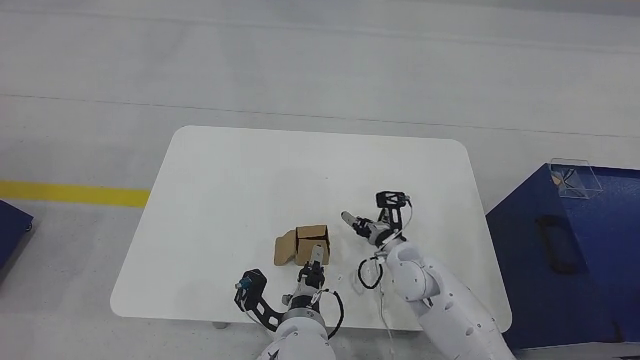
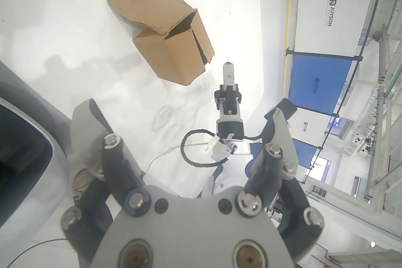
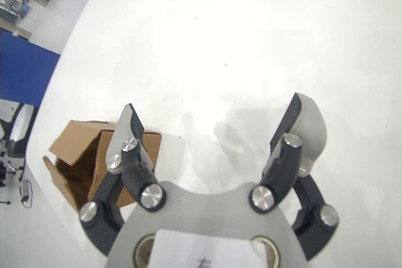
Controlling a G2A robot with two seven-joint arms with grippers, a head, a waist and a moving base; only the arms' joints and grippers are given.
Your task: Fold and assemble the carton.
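Both spread wide and empty, left pincer point(image 2: 185, 108) and right pincer point(image 3: 215, 105) sit near the carton point(image 1: 303, 243).

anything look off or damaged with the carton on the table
Yes. The small brown cardboard carton lies tipped on its side on the white table, only half formed: one end gapes open, flaps stick out unevenly, and a flap edge looks ragged and creased.

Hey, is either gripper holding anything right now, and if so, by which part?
Nothing is held. The left gripper and the right gripper are both open and empty. The carton lies on the table, apart from both.
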